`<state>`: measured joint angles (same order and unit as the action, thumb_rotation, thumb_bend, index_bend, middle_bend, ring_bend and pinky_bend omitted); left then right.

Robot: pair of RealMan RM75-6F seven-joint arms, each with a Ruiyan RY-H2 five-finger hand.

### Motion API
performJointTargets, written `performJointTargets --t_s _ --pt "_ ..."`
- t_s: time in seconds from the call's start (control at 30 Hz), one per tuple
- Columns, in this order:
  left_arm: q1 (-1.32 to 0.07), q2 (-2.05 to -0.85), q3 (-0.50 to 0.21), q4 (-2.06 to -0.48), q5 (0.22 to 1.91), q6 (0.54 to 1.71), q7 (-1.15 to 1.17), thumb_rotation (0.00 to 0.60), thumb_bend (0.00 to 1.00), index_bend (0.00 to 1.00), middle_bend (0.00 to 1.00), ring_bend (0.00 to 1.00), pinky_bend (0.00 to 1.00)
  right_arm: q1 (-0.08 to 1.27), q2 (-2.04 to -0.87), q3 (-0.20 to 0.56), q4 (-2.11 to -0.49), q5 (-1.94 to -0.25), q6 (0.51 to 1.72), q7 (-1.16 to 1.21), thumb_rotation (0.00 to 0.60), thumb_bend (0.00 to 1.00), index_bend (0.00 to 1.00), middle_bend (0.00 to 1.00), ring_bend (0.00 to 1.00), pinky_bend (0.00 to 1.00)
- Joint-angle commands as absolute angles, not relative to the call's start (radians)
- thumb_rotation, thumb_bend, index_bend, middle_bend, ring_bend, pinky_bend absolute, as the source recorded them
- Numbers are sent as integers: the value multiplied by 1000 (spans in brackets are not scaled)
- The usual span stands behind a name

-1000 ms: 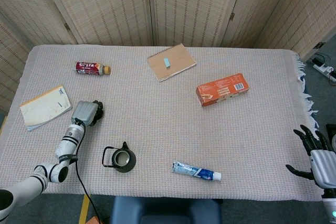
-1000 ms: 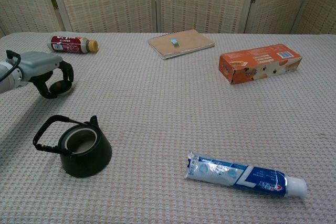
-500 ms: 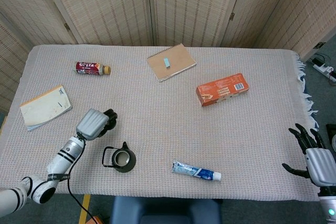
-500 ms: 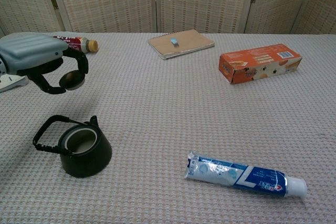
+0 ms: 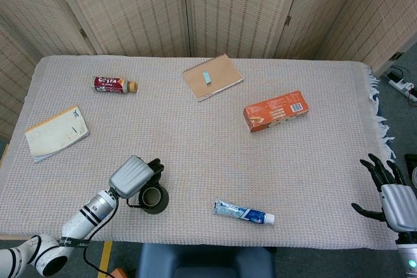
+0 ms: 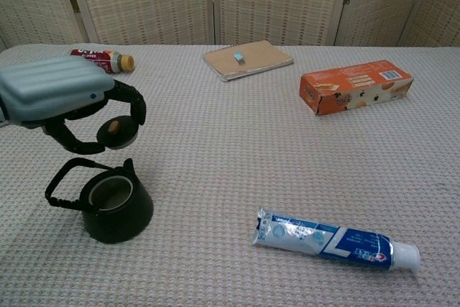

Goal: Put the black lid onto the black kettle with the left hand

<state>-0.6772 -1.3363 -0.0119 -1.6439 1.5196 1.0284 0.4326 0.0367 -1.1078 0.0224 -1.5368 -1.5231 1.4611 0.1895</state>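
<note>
1. Black kettle sits open-topped at the near left, nothing visible inside; the toothpaste lies to its right.
2. Left hand, pinching the lid, has moved from far left to just above the kettle; the lid is not yet seated.
3. Only the head view shows the right hand, fingers spread and empty, off the table's right edge, and the booklet.
4. Farther back: box, notebook, bottle.
</note>
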Motion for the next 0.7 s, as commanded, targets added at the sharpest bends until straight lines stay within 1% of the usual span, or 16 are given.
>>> performJointTargets --t_s 0.03,0.17,0.57,0.7 --pt "-669 -1321 3 -1691 1504 1015 484 600 393 476 462 795 764 37 -1109 23 -1533 -1523 1461 194 600 0 115 76 196 0" --pt "-659 -1306 17 -1732 1494 1012 533 600 393 476 463 794 764 40 -1112 24 -1525 -1525 1459 201 600 0 115 76 196 0" --pt "-637 -1296 45 -1778 1490 1011 601 600 392 473 462 795 764 39 -1113 23 -1515 -1528 1463 214 600 0 115 76 196 0" --pt "-637 -1296 50 -1795 1477 995 627 600 392 460 462 796 764 40 -1116 22 -1512 -1530 1462 216 600 0 115 76 195 0"
